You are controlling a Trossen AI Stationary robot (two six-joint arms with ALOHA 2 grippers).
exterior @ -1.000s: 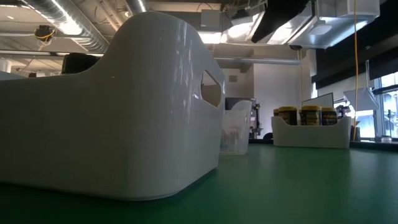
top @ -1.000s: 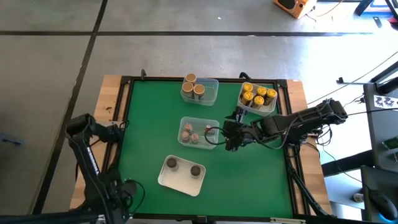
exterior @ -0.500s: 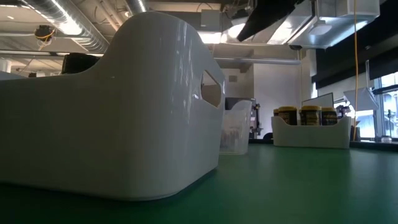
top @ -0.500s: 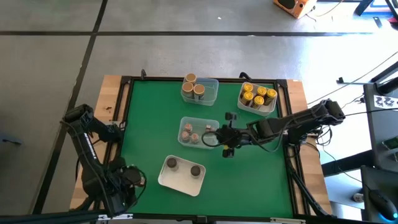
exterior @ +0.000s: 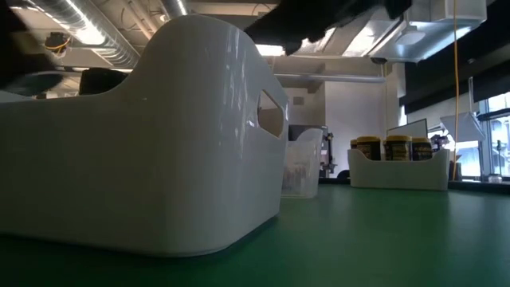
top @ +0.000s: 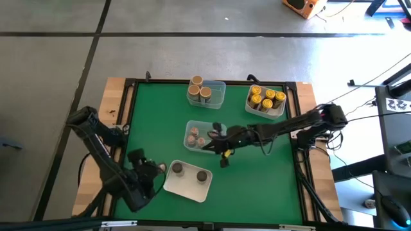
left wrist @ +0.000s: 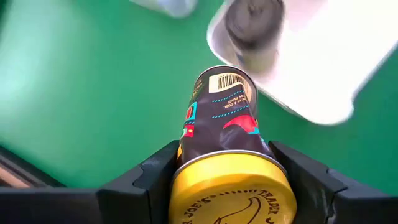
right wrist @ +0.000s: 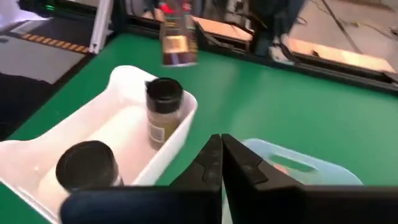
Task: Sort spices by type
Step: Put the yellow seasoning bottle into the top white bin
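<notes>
L gripper (left wrist: 227, 180) is gripping a yellow-lidded jar (left wrist: 224, 143), hovering just left of the near white tray (top: 187, 181); in the high view the jar itself isn't clear, arm's in the way. R gripper (right wrist: 219, 163) is clenched w/ nothing in it, reaching over the right edge of the centre clear tray (top: 205, 136).

Progress, as I'm judging it: mostly sorted.
- Far-right tray (top: 266, 101) is holding the yellow-top jars (top: 266, 97), grouped.
- Far-centre clear tray (top: 207, 93) is holding three tan-top jars (top: 200, 86).
- Centre clear tray is holding a few brownish-top jars (top: 196, 136); exact count is hard to tell.
- Near white tray is holding two dark-grey-top jars (top: 189, 172), one at each end.

Left to do: the yellow-lidded jar in the L gripper is sitting well apart from its group, so it's prob. needing a trip across the green mat (top: 148, 128) to the far-right tray, maybe a handover to the R arm. No loose jars are showing on the mat. Low view is mostly blocked by the white tray wall, adding little.
</notes>
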